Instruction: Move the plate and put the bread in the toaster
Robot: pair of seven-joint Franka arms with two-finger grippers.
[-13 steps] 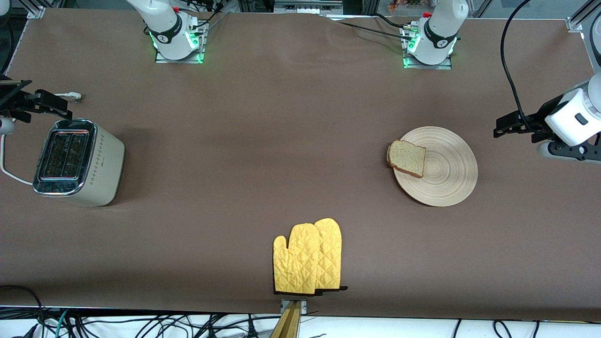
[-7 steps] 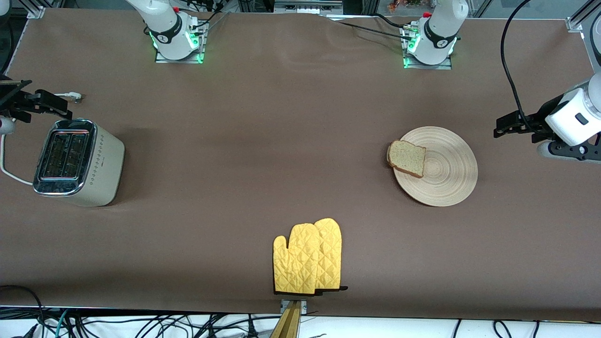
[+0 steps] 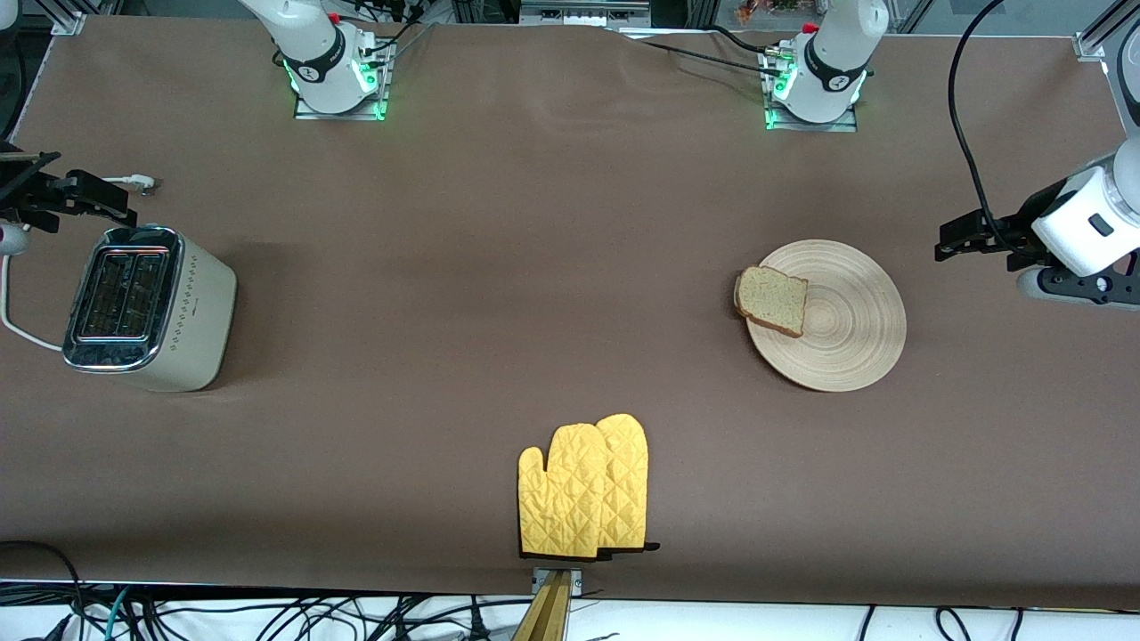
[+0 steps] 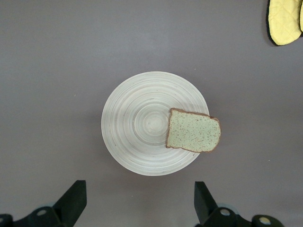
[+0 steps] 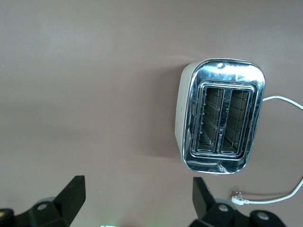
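Nothing moved; bread [image 3: 772,300] on plate [image 3: 846,329] rim, toaster [image 3: 147,307] slots empty.

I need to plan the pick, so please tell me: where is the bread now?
The bread lies on the plate, overhanging the rim that faces the toaster, toward the right arm's end of the table; the left wrist view shows it too.

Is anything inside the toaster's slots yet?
No. Both slots of the toaster show only their wire guides; their bottoms are too dark to see. The bread lies on the plate, overhanging its rim.
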